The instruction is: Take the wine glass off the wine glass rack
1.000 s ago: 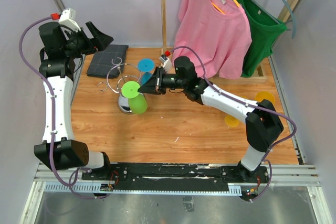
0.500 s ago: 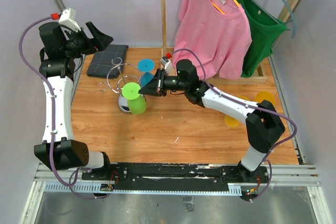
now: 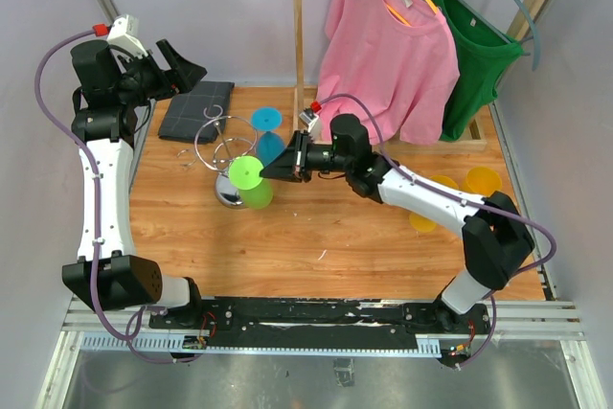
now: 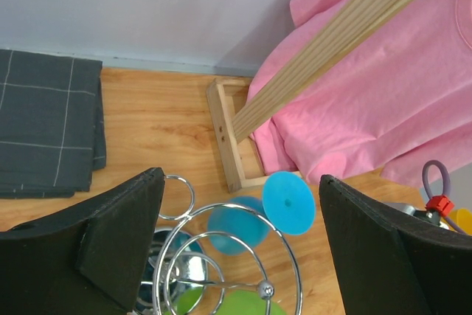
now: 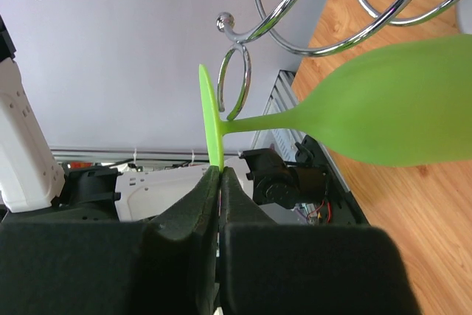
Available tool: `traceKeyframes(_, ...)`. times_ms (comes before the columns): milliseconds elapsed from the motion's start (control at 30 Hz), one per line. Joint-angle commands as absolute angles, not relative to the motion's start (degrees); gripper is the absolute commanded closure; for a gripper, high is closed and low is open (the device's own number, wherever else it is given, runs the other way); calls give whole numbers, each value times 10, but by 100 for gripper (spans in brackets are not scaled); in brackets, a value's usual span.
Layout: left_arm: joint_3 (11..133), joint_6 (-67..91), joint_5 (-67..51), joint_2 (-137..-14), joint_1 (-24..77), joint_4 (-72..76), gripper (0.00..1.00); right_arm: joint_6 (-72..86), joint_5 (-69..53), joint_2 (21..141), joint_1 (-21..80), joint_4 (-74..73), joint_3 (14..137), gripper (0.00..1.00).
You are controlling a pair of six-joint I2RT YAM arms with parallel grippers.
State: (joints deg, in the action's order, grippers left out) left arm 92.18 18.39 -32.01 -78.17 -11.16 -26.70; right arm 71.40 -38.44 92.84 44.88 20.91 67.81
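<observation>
In the upper left of the overhead view your left gripper (image 3: 182, 69) hangs high above the table's back corner with its two black fingers spread wide and nothing between them. Just below and to its right, a dark grey folded cloth with a thin grid pattern (image 3: 196, 110) lies flat on the wooden tabletop (image 3: 326, 227).

Right of the cloth stands the shiny chrome wire wine glass rack with the round domed base (image 3: 222, 141). In your left wrist view its looping arms (image 4: 221, 256) fill the lower middle of the frame.

The lime green plastic wine glass (image 3: 251, 184) sits left of centre at the rack's lower right side. It is tilted over the domed base, its flat foot uppermost and its bowl below. A blue plastic wine glass (image 3: 266, 136) hangs just behind it, toward the top of the frame.

Your right gripper (image 3: 278, 168) reaches in from the right, and its fingers are pressed together on the rim of the green glass's foot. The right wrist view shows that thin disc pinched edge-on at the fingertips (image 5: 220, 175), with the stem running right to the bowl (image 5: 391, 105). One small chrome loop sits just beside the stem. You cannot tell whether the stem is still hooked in it.

In the upper right, a pink T-shirt (image 3: 388, 55) and a green T-shirt (image 3: 469, 55) hang from a wooden clothes rack (image 3: 298, 26).
</observation>
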Motion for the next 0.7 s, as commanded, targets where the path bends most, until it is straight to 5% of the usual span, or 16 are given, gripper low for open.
traceKeyframes(0, 917, 181, -320, -780, -114, -254, 9, 725, -405, 885, 452, 227, 657, 99)
traceKeyframes(367, 912, 186, -319, -773, -114, -256, 9, 726, -402, 767, 436, 169, 590, 99)
traceKeyframes(667, 960, 183, -337, -768, -114, -302, 9, 686, -343, 596, 412, -22, 596, 99)
